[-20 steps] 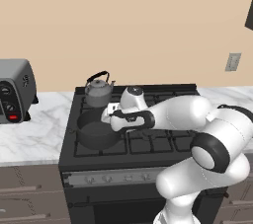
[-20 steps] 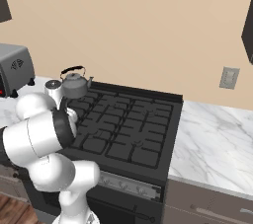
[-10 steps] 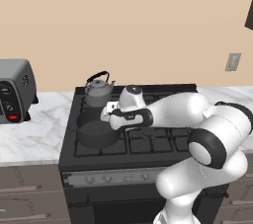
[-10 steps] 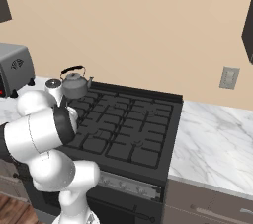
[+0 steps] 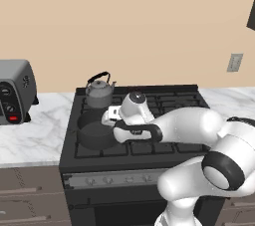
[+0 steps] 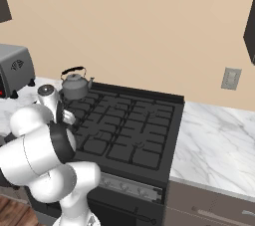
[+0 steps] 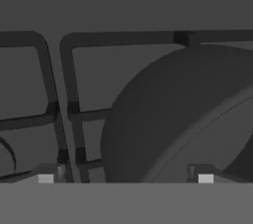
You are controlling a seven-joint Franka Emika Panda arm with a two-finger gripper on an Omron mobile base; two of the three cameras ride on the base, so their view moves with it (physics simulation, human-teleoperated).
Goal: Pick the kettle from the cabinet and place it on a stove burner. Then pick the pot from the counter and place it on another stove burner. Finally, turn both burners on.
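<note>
The dark grey pot (image 5: pixel 95 134) sits on the front left burner of the black stove (image 5: pixel 164 104). Behind it, the grey kettle (image 5: pixel 99 91) with its arched black handle stands on the back left burner. My gripper (image 5: pixel 106 122) hangs low over the pot's right rim. In the hand view the pot (image 7: pixel 188 119) bulks large at the right over the grates (image 7: pixel 69 70). My gripper (image 7: pixel 125 177) is open, one fingertip (image 7: pixel 45 176) outside the pot wall and the other over its inside. From the right base view the kettle (image 6: pixel 74 86) shows behind my arm.
A grey toaster oven (image 5: pixel 12 90) stands on the white marble counter (image 5: pixel 30 138) left of the stove. More counter (image 6: pixel 219 140) runs to the right under a wall outlet (image 6: pixel 230 78). Stove knobs (image 5: pixel 119 179) line the front panel. Brown drawers sit below.
The jaws have spread wide and let go of the pot's rim. The pot stays on the front left burner, and the arm's elbow has moved lower.
</note>
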